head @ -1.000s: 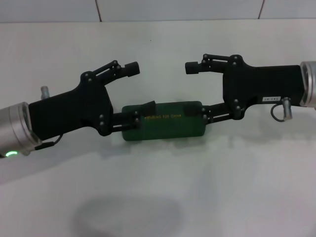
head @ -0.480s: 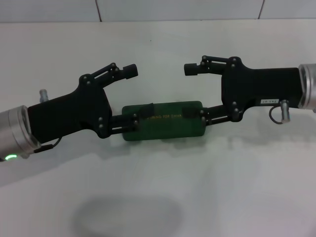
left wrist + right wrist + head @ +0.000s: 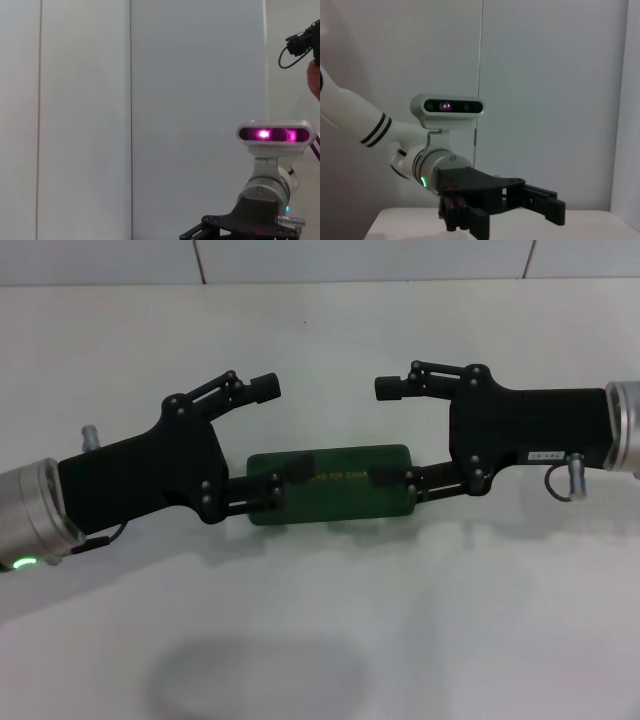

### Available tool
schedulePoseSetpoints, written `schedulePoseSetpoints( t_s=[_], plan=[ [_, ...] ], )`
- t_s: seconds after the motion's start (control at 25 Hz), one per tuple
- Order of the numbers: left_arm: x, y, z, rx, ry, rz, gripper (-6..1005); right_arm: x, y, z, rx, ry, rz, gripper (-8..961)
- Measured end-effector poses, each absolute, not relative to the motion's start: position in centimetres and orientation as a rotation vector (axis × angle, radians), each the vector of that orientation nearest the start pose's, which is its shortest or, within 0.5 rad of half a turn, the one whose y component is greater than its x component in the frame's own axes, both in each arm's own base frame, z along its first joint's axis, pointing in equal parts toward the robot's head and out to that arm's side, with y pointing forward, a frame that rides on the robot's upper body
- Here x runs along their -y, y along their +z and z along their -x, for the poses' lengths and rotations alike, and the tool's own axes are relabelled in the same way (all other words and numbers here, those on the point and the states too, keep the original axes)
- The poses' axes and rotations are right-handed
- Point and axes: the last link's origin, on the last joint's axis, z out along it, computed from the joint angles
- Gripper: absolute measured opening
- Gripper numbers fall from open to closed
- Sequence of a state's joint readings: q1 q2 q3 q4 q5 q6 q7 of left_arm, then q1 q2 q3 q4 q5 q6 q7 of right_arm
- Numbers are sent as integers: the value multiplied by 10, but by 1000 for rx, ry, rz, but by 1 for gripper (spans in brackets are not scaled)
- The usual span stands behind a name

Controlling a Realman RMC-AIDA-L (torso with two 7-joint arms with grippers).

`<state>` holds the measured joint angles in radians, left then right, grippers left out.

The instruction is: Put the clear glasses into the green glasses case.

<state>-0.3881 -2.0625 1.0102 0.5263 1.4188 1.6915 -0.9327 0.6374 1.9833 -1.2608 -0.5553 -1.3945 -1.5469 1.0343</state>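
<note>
A white tabletop (image 3: pixel 320 640) fills most of the head view, with a tiled wall (image 3: pixel 360 260) along its far edge. Two black arms reach in from either side and stop short of each other at the middle. The left gripper (image 3: pixel 275 439) has its jaws spread wide: one finger points at the air on the far side, the other hovers well above the left end of the green glasses case (image 3: pixel 330 485). The right gripper (image 3: pixel 385 433) mirrors it, jaws spread just as wide, its near finger hovering above the case's right end and its far finger level with the left gripper's far finger, the two tips well apart. The case lies flat and closed beneath the two near fingers, its long side running from one gripper to the other, gold lettering (image 3: pixel 335 477) on its lid. The clear glasses do not show in any view. The right wrist view looks across at the left gripper (image 3: pixel 520 212) and its wrist camera (image 3: pixel 447 111).
</note>
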Motion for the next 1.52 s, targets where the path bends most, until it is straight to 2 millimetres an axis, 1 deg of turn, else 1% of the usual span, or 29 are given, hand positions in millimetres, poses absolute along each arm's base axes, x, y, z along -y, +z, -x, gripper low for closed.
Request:
schedulePoseSetpoints(
  t_s=[0.32, 1.08, 1.52],
  plan=[
    [-285, -7, 246, 169, -1166, 2556, 894, -344, -18, -184, 80, 957, 2830, 884],
    [-285, -10, 245, 175, -1165, 2553, 894, -344, -17, -184, 83, 958, 2829, 884],
    [-285, -11, 245, 167, -1158, 2548, 894, -345, -18, -184, 112, 950, 2820, 884]
  ],
)
